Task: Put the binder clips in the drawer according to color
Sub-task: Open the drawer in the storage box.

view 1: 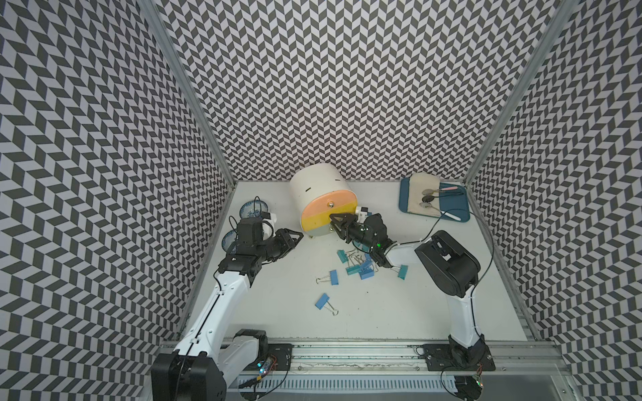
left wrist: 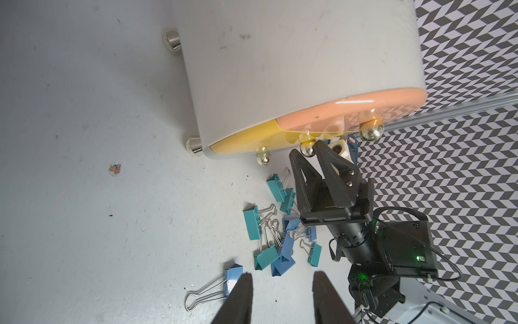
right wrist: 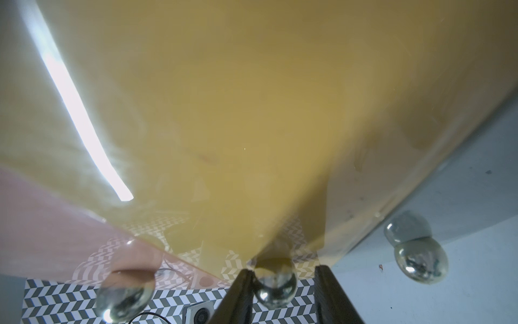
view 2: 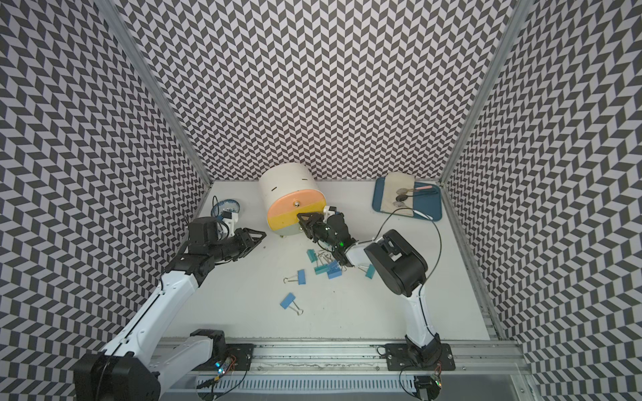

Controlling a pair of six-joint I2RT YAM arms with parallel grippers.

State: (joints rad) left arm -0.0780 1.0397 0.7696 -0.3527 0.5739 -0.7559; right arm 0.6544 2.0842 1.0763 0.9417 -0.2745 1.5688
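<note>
One pale tabletop (view 1: 382,312) carries everything. Toward its back stands the cream drawer cabinet (view 1: 319,187), its three fronts, salmon pink over yellow over grey-green, turned toward the arms and looking shut. A blue tray (view 1: 404,199) lies in the far corner on the right arm's side, well apart from the cabinet. The right arm (view 1: 448,264) reaches to the yellow drawer front (view 1: 314,220). There the right fingers (right wrist: 239,294) stand spread on either side of its metal knob (right wrist: 273,283), one touching it, the other just clear, not pinching it yet. The left fingers (left wrist: 241,297) hover spread and empty near the cabinet's lower corner. Blue and teal binder clips (view 1: 357,265) lie loose on the tabletop in front of the cabinet, most heaped under the right arm, three scattered nearby.
</note>
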